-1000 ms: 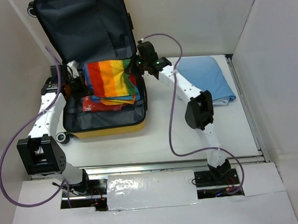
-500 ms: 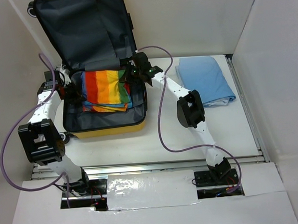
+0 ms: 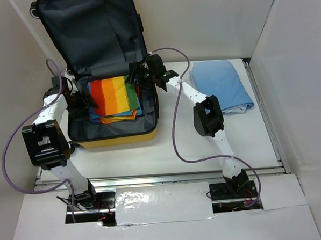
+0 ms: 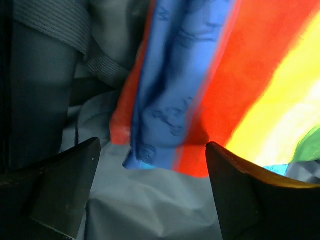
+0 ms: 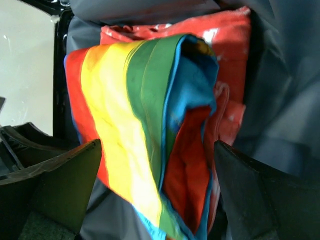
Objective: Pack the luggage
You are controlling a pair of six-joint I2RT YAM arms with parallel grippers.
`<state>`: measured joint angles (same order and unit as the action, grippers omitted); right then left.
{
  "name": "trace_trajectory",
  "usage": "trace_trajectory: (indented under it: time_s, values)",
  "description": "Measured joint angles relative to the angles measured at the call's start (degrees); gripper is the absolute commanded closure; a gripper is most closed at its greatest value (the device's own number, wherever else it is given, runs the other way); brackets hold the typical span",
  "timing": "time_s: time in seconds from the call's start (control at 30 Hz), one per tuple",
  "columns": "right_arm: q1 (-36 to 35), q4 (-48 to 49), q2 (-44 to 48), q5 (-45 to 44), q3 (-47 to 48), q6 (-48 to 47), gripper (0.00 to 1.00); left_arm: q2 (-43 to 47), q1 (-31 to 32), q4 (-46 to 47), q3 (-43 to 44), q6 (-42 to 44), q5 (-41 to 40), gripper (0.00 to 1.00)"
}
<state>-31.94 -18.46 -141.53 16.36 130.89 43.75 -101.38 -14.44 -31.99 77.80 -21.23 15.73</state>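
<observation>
Suitcase [image 3: 113, 136] sat open, upper left of top view, rainbow cloth [image 3: 113, 95] inside. Left gripper [image 4: 152, 150] and right gripper [image 5: 157, 150] both gaped wide, holding nothing. Risk: retreating jaws could snag a fold, dragging it out.

No legible text, brand or number is noted; faint dark print on the blue cloth fold [image 4: 167, 100] and white marks on the red cloth [image 5: 231, 25] cannot be read.

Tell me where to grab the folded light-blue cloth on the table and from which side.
Take the light-blue cloth at its near edge, where the folded layers show. It lies flat on the table, so the right claw should probably come down from above and pinch all layers together.
</observation>
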Motion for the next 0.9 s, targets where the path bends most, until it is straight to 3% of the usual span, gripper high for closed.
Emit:
trace_trajectory:
  time_s: [0.1, 0.17, 0.2, 0.27, 0.3, 0.33, 0.37, 0.4, 0.63, 0.8, 0.9]
  values:
    - [-0.31, -0.96, 3.43, -1.33, -2.62, -0.96, 0.11, 1.62, 0.76, -1.36, 1.40, -0.07, -1.14, 0.01]
    - [-0.63, -2.23, 5.68, -2.91, -3.02, -1.92, 0.19, 3.52, 1.29, -2.05, 3.30, -0.11, -2.05, 0.08]
    - [-0.79, -2.71, 6.91, -3.80, -3.04, -2.38, 0.29, 4.55, 1.57, -1.90, 4.17, -0.15, -2.51, 0.11]
    - [-1.16, -3.23, 10.12, -5.62, -3.93, -3.37, 0.45, 6.86, 2.27, -0.90, 5.66, -0.22, -2.80, 0.38]
    - [-1.33, -3.43, 11.82, -6.34, -4.79, -3.76, 0.72, 7.78, 2.64, -0.13, 6.23, 0.00, -2.71, 0.48]
    - [-1.55, -3.58, 13.77, -7.30, -5.77, -4.31, 0.88, 8.37, 2.91, 0.39, 6.93, 0.02, -2.38, 0.82]
    - [-1.68, -3.93, 15.47, -8.35, -6.54, -4.72, 0.98, 8.55, 3.28, 1.14, 8.00, 0.13, -1.68, 0.96]
    - [-1.68, -4.39, 16.85, -9.51, -6.84, -5.07, 1.00, 8.33, 3.67, 1.88, 8.92, -0.02, -1.11, 1.00]
    - [-1.36, -11.63, 18.69, -15.80, -1.92, -6.71, 1.00, -3.19, 6.67, 5.88, 17.35, -0.33, 3.13, 1.00]
    - [1.97, -12.83, 29.99, -18.99, -22.95, -6.73, 1.00, -14.14, 7.61, 6.51, 20.68, -1.40, 3.58, 1.00]
    - [7.65, -14.51, 39.45, -20.79, -36.44, -6.32, 0.98, -19.78, 8.20, 6.38, 23.67, -1.44, 2.84, 1.00]
